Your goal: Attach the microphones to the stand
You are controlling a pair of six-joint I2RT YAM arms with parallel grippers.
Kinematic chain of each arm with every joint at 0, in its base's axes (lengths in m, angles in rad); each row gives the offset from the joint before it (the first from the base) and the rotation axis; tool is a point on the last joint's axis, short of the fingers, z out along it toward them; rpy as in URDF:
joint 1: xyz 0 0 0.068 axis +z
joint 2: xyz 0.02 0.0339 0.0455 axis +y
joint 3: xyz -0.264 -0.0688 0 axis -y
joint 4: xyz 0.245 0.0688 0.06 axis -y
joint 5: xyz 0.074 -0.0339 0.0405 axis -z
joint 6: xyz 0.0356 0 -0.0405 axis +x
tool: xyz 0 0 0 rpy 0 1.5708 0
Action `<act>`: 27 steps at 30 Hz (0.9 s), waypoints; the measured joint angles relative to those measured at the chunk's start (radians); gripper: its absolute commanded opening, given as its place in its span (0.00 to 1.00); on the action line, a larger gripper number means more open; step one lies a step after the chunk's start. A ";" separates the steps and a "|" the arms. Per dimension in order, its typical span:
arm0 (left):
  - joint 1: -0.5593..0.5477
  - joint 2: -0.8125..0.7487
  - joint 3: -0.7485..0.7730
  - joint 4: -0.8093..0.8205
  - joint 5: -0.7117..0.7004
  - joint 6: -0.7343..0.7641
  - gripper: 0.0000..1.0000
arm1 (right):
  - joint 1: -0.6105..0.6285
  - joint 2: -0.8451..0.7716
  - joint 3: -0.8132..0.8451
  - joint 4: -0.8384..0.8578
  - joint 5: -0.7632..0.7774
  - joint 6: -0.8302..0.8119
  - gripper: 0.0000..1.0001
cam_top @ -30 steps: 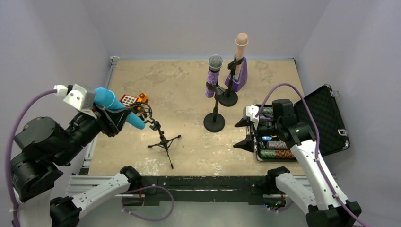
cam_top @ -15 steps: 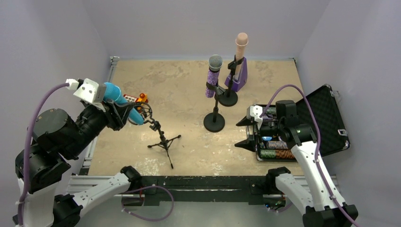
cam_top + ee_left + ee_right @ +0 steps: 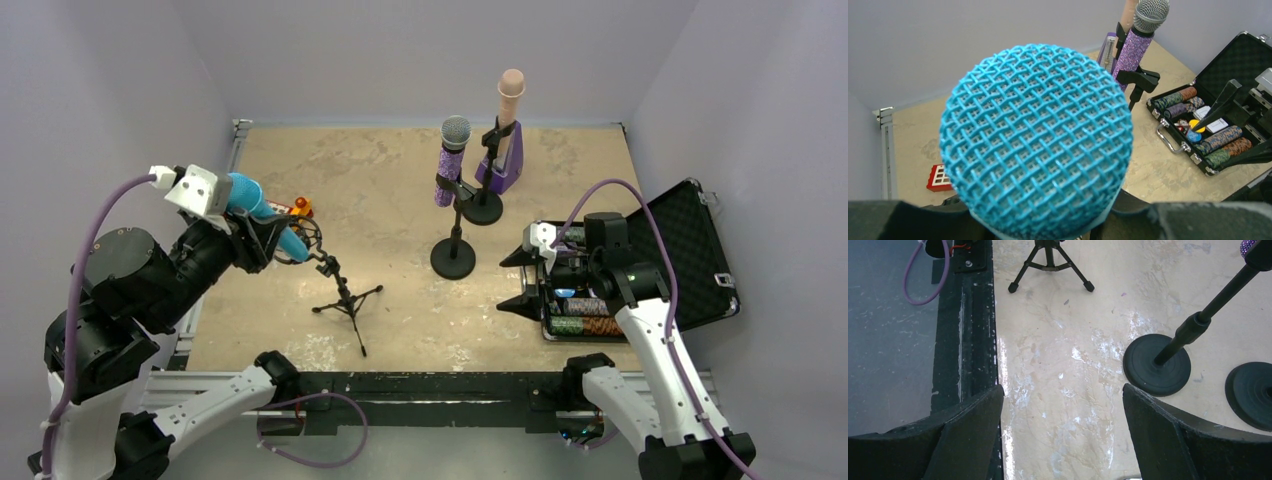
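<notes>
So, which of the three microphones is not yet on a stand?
The sky-blue microphone, held in the left gripper; the purple microphone and the pink microphone are clipped on stands.

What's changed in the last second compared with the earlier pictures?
The left gripper, shut on the sky-blue microphone, tipped it more upright, with its lower end kept near the tripod stand clip. Nothing was grasped or released. The right gripper barely shifted and stays open. The purple microphone and pink microphone stayed on their stands.
</notes>
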 measured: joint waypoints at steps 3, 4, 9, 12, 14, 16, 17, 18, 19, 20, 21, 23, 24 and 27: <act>0.000 0.002 0.001 0.023 -0.016 0.003 0.00 | -0.004 0.000 0.000 0.000 -0.008 0.000 0.91; 0.000 0.003 0.002 0.031 -0.027 0.005 0.00 | -0.004 0.000 0.000 0.000 -0.008 0.000 0.91; 0.001 0.029 0.016 0.066 -0.104 0.039 0.00 | -0.005 0.000 -0.002 0.000 -0.008 -0.001 0.91; 0.006 0.056 0.019 0.076 -0.128 0.046 0.00 | -0.007 0.000 -0.002 0.000 -0.009 -0.003 0.92; 0.013 0.071 0.010 0.080 -0.138 0.048 0.00 | -0.010 0.000 -0.002 0.000 -0.009 -0.005 0.91; 0.024 0.072 -0.016 0.085 -0.148 0.049 0.00 | -0.011 0.000 -0.002 0.000 -0.009 -0.007 0.91; 0.028 0.071 -0.027 0.083 -0.152 0.050 0.00 | -0.011 0.000 -0.002 -0.001 -0.009 -0.008 0.91; 0.032 0.070 -0.034 0.083 -0.154 0.051 0.00 | -0.011 0.000 -0.002 -0.001 -0.010 -0.008 0.91; 0.034 0.069 -0.043 0.083 -0.159 0.053 0.00 | -0.011 0.000 -0.002 0.000 -0.010 -0.008 0.92; 0.037 0.068 -0.051 0.084 -0.164 0.053 0.00 | -0.011 0.000 -0.002 -0.001 -0.010 -0.008 0.91; 0.040 0.065 -0.061 0.085 -0.167 0.055 0.00 | -0.011 0.000 -0.002 -0.001 -0.011 -0.008 0.91; 0.046 0.058 -0.083 0.089 -0.172 0.056 0.00 | -0.011 0.000 -0.002 -0.001 -0.012 -0.009 0.91; 0.050 0.054 -0.095 0.091 -0.174 0.056 0.00 | -0.011 0.000 -0.002 -0.001 -0.012 -0.010 0.91; 0.064 0.045 -0.137 0.098 -0.173 0.056 0.00 | -0.013 0.000 -0.002 -0.001 -0.013 -0.013 0.91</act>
